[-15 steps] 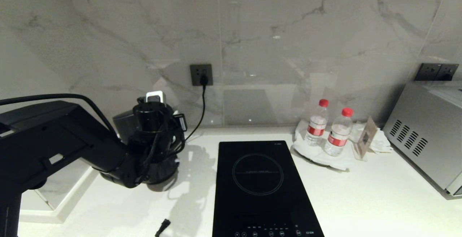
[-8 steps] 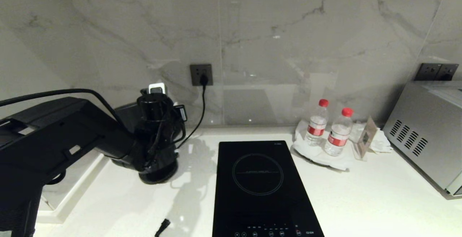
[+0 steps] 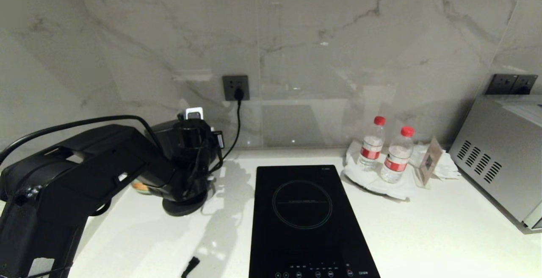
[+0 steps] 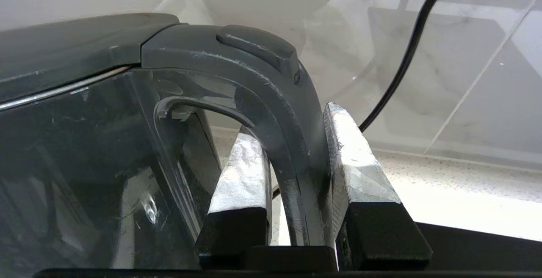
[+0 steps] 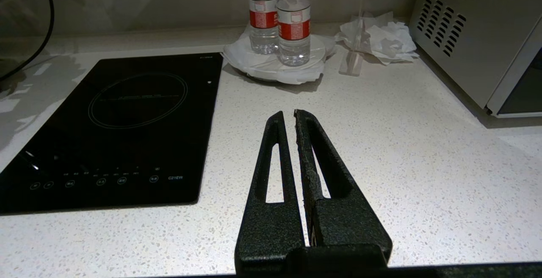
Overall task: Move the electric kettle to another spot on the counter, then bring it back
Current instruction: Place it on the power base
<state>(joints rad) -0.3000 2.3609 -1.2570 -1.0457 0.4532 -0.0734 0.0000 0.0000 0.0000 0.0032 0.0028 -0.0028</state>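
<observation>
Black electric kettle (image 4: 76, 142) tilted, handle clamped

The hob (image 3: 308, 218) lies at the centre of the counter (image 3: 444, 235). The kettle (image 3: 171, 151) stands at its 10 o'clock. 2 bottles (image 3: 387, 151) stand on a plate (image 5: 254, 64) at 2 o'clock, the oven (image 3: 504, 155) at 3 o'clock.
</observation>
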